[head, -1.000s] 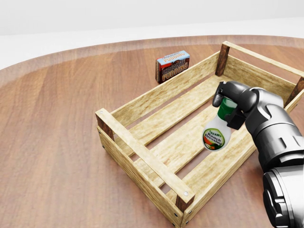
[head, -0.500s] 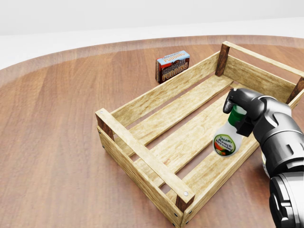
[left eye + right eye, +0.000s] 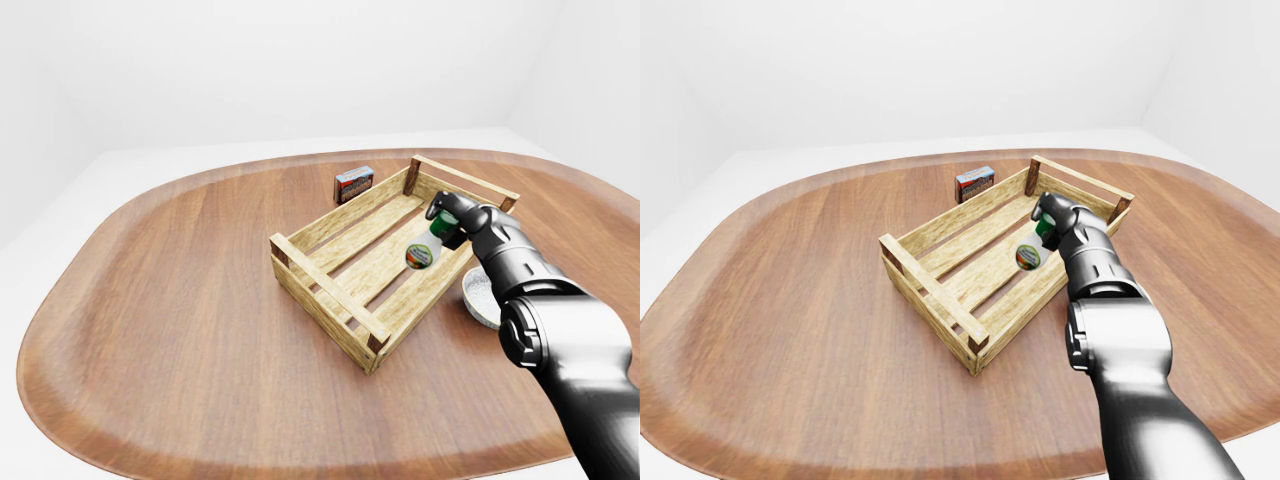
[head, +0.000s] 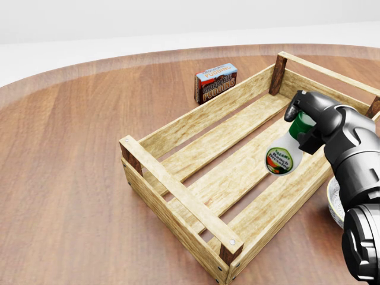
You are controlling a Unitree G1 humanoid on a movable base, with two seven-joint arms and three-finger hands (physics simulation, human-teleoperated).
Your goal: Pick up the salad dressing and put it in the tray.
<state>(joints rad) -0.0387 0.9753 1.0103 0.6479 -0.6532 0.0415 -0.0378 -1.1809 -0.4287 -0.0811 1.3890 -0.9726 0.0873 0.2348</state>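
The salad dressing bottle [image 4: 285, 155] is white with a green cap and a round label. It hangs tilted, label end toward the view's left, over the slats inside the wooden tray [image 4: 178, 193]. My right hand [image 4: 306, 122] is shut on the bottle's green neck and holds it above the tray's right-hand part. The same shows in the left-eye view, with the bottle [image 3: 422, 252] over the tray [image 3: 320, 287]. My left hand is not in view.
A chocolate pudding box [image 4: 216, 82] stands on the wooden table [image 4: 65, 178] just beyond the tray's upper-left wall. A white bowl [image 3: 481, 298] sits on the table right of the tray, partly hidden by my arm.
My right hand has moved the bottle to the right and then a little up, staying over the tray's inside. The tray and the pudding box have not moved.
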